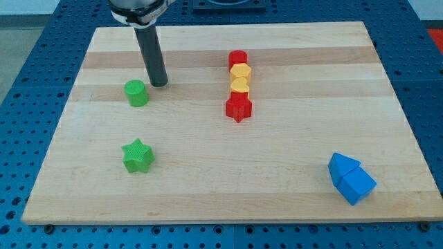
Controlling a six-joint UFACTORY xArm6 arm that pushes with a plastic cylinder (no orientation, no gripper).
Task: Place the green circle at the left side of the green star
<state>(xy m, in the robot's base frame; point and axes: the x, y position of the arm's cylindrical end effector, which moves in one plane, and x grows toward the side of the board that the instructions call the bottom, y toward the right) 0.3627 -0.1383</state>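
Observation:
The green circle [136, 93] is a short green cylinder on the left part of the wooden board [291, 159]. The green star [138, 155] lies below it in the view, nearer the board's bottom edge. My tip [159, 84] stands on the board just right of and slightly above the green circle, close to it with a thin gap. The dark rod rises from the tip to the view's top.
A column of blocks stands at the board's upper middle: a red cylinder [238, 59], a yellow hexagon [240, 72], a yellow block [239, 85] and a red star [239, 107]. Two blue blocks [351, 178] lie touching at the lower right.

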